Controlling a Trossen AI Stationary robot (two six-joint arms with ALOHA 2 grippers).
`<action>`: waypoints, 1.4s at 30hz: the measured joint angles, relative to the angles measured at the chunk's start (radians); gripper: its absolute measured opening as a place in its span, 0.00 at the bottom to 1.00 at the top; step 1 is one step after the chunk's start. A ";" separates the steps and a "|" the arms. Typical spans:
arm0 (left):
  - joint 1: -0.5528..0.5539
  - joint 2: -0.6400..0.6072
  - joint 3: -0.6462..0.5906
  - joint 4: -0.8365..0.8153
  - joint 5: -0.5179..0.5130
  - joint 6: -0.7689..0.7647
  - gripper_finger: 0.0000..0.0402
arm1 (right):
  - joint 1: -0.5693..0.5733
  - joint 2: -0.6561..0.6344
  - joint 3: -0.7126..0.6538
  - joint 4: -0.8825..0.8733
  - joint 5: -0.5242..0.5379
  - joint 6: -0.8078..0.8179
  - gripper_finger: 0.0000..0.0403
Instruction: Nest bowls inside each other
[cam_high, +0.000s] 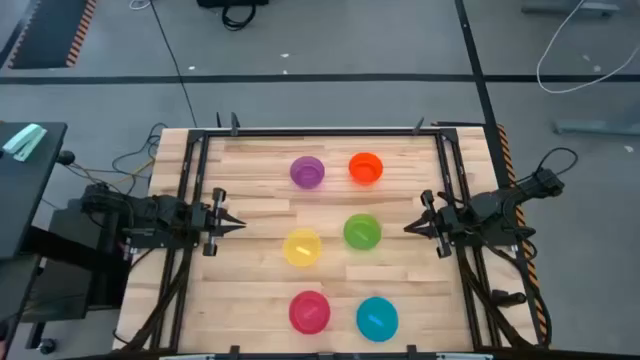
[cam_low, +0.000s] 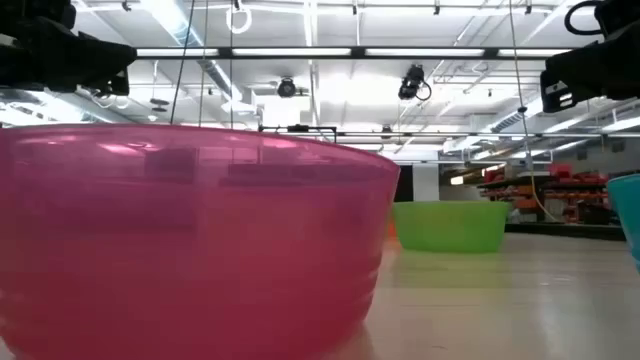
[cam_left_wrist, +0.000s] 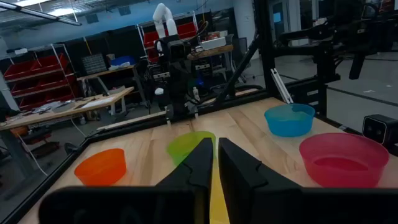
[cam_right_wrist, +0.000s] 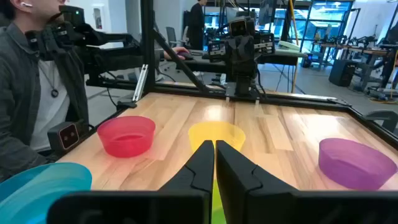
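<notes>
Table (cam_high: 260, 160): pale wood slats inside a dark frame, six bowls set out singly in two columns of three, none nested.
Far row: purple bowl (cam_high: 307, 171) on the left, orange bowl (cam_high: 366, 167) on the right, near each other but apart.
Middle row: yellow bowl (cam_high: 302, 247) left, green bowl (cam_high: 362, 231) right (the green one sits slightly farther back than the yellow).
Near row: pink-red bowl (cam_high: 309, 311) left, teal bowl (cam_high: 377, 318) right, both close to the near edge.
Low view: pink-red bowl fills the foreground, green bowl beyond it, a sliver of teal at the right edge.
Left gripper (cam_high: 237, 222): at the left side of the table, level with the middle row, pointing right toward the yellow bowl, well apart from it; fingers pinched together, grasping nothing.
Right gripper (cam_high: 409, 228): at the right side, pointing left toward the green bowl, near but not touching; fingers likewise pressed together, empty.
Beyond the table: a person in a dark jacket (cam_right_wrist: 28, 87) sits off the near-left corner.
</notes>
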 joint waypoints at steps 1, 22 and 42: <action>0.000 0.000 0.000 0.000 0.000 0.000 0.09 | 0.000 0.000 0.000 0.000 0.000 0.000 0.06; 0.000 0.000 0.000 0.000 0.000 0.000 0.09 | 0.000 0.000 0.000 0.000 0.000 0.000 0.06; 0.000 0.000 0.000 0.000 0.000 0.000 0.08 | 0.000 0.000 0.000 0.000 0.000 0.000 0.06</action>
